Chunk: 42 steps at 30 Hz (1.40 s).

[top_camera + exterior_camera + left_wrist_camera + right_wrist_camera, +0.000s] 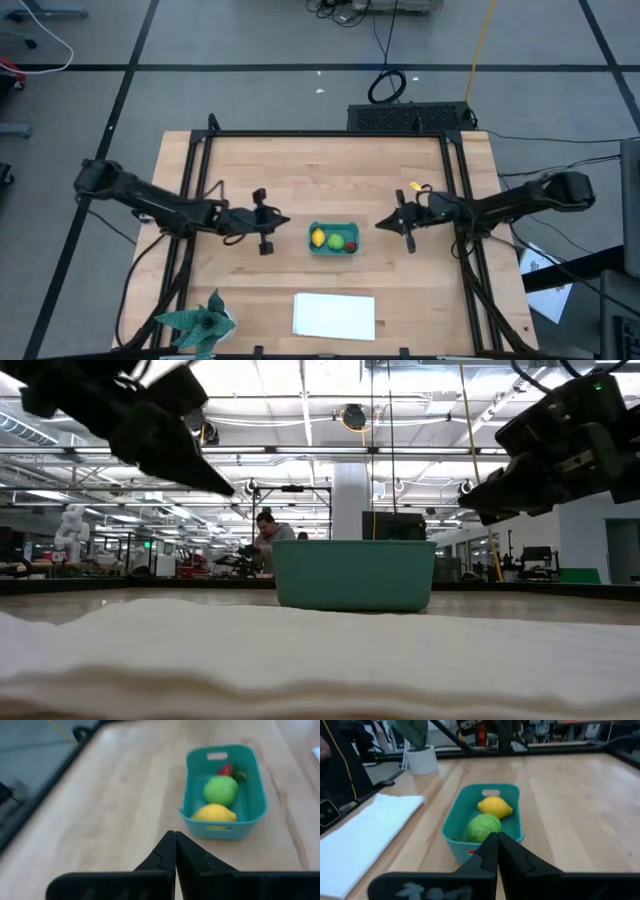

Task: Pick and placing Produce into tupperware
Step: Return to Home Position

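Note:
The teal tupperware [333,239] stands on the table's middle, with the produce inside it: a yellow lemon [214,813], a round green fruit [220,790] and a small red one [225,769]. My left gripper [287,221] hangs shut to the left of the tub, above the table, holding nothing. My right gripper [380,224] hangs shut to the tub's right, also holding nothing. In the low view both point toward the tub [354,573] from above its rim height.
A flat white folded sheet [334,315] lies near the table's front edge, in front of the tub. A teal spiky leafy object [200,322] in a white pot stands at the front left corner. A black frame [330,135] borders the table.

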Each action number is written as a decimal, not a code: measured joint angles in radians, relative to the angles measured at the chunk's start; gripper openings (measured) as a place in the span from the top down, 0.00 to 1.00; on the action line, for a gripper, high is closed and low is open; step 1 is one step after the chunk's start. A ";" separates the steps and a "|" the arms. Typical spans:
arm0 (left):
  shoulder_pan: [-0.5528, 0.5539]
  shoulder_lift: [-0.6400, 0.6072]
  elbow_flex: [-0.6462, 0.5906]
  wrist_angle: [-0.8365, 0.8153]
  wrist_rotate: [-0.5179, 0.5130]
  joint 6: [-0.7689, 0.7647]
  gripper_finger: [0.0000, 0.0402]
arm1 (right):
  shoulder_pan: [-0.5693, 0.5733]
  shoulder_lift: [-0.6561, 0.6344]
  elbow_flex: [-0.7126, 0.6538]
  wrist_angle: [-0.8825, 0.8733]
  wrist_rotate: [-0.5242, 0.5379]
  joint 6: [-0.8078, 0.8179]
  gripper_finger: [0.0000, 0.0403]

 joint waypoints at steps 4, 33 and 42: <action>-0.005 -0.132 -0.025 -0.033 -0.028 0.052 1.00 | 0.000 -0.076 -0.035 0.001 -0.001 0.000 1.00; -0.079 -0.763 -0.327 0.116 -0.046 0.229 1.00 | 0.001 -0.251 -0.053 -0.057 -0.002 -0.008 1.00; -0.086 -0.855 -0.327 0.045 -0.104 0.266 1.00 | -0.002 -0.255 -0.053 -0.028 0.003 -0.026 1.00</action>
